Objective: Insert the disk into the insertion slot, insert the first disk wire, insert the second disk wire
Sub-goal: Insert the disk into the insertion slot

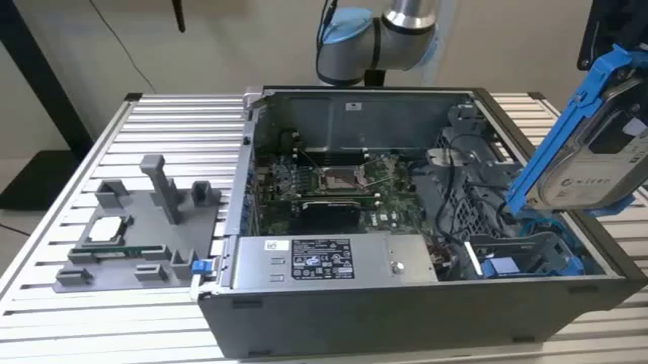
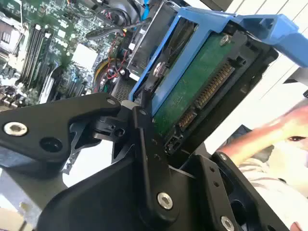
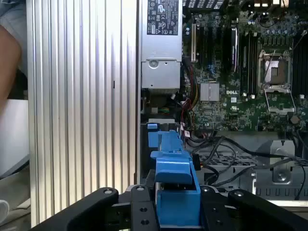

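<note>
Up at 3 o'clock of the exterior view, well above the rim of the open computer case (image 1: 405,322), I carry the disk (image 1: 597,159) with my gripper (image 3: 174,204) clamped on it. In the first wrist view its blue frame (image 3: 175,183) sits pinched between my black fingers (image 3: 138,207). In the second wrist view the green board side and connector row face the camera. Disk is in the air, touching nothing but me. Key relation: the insertion slot (image 1: 526,246) lies at roughly 7 o'clock from the disk in the exterior view, down inside the case at its 4 o'clock corner. The power-supply box (image 1: 324,262) is near it, at the slot's 9 o'clock, and the motherboard (image 1: 335,182) is further off at 10 o'clock. Disk long axis runs tilted, 1 o'clock to 7 o'clock, with the lower end pointing toward the slot but well apart from it. Whether it is square to the slot mouth I cannot tell. Judgement: first step in hand, disk not yet inserted, neither wire step started. A person's arm (image 3: 9,62) shows beyond the slatted table (image 3: 82,96), well apart from disk and slot.
</note>
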Tool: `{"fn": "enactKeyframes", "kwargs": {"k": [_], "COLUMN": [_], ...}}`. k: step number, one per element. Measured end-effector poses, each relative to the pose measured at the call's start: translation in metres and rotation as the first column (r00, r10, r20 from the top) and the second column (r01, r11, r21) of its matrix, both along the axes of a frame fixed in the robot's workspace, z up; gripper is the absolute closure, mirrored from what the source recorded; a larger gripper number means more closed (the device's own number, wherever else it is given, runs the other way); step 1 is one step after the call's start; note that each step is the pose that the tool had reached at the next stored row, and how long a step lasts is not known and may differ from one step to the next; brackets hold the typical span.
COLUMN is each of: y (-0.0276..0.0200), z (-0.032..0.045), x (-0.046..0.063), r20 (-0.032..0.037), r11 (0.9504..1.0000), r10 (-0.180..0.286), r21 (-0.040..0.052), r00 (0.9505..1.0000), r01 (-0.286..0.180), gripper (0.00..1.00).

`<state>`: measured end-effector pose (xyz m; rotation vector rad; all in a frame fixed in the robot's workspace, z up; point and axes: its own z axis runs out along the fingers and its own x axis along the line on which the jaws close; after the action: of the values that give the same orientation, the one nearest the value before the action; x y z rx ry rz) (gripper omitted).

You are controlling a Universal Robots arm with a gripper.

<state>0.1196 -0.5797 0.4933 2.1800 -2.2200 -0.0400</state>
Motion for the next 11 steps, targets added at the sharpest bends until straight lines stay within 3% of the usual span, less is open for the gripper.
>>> {"fn": "enactKeyframes", "kwargs": {"k": [11], "y": [0.0], "z": [-0.0031], "x": [0.0], "r20": [0.0], "r11": [1.0], "r10": [0.0], "r21": [-0.0031], "r00": [1.0], "r01": [0.0], "gripper": [1.0]}}
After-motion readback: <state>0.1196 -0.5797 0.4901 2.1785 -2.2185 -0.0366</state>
